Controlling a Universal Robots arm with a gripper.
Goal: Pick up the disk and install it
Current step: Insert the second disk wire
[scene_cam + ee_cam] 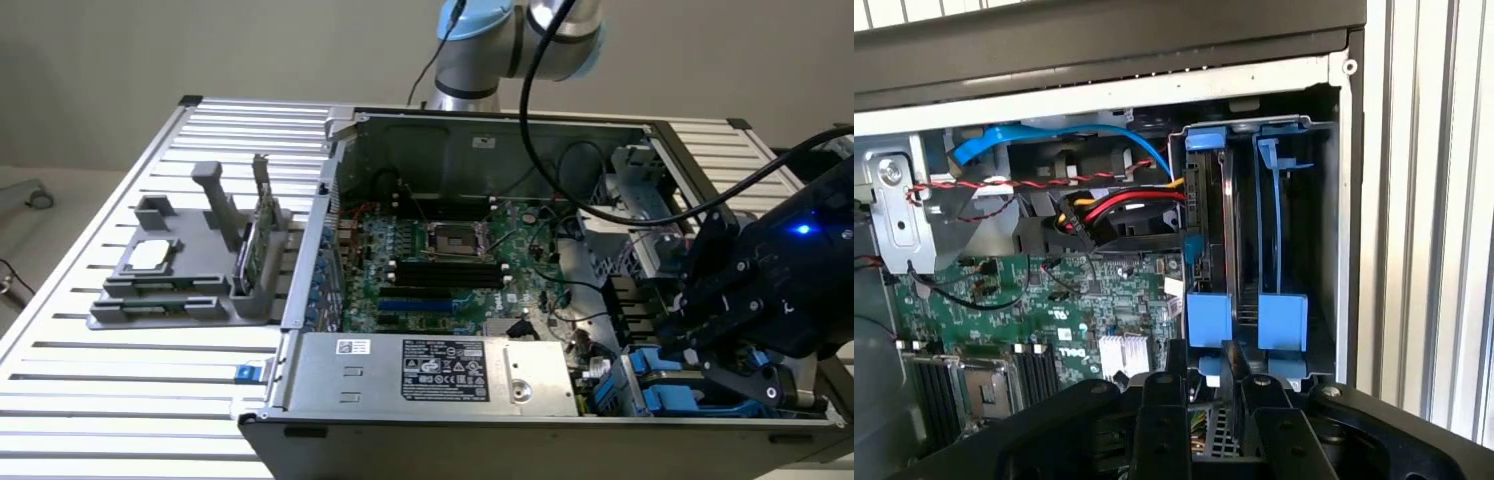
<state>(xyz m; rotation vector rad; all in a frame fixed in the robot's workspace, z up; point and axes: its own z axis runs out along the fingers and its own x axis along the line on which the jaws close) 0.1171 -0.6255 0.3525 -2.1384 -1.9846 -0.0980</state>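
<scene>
1. I see the open computer case (534,250) lying on the slatted tabletop (107,400), its green motherboard (441,265) facing up.
2. My arm hangs over the case's corner at the exterior view's lower right, with the tool (747,370) low above the blue drive cage (667,385).
3. In the wrist view the tool (1212,400) sits just in front of the blue drive cage (1294,240), its dark fingers (1159,420) close on either side of a thin edge; I cannot tell whether they are pinching it or merely flanking it.
4. The disk (1209,220) stands on edge in the cage's slot nearer the motherboard (1054,310), its blue carrier tab right by the tool's fingertips.
5. A second blue rail (1279,230) occupies the neighbouring slot.
6. Red, yellow and blue cables (1114,205) run beside the cage.
7. A grey fixture (187,270) holding parts stands on the tabletop, close beside the case, at the exterior view's left.
</scene>
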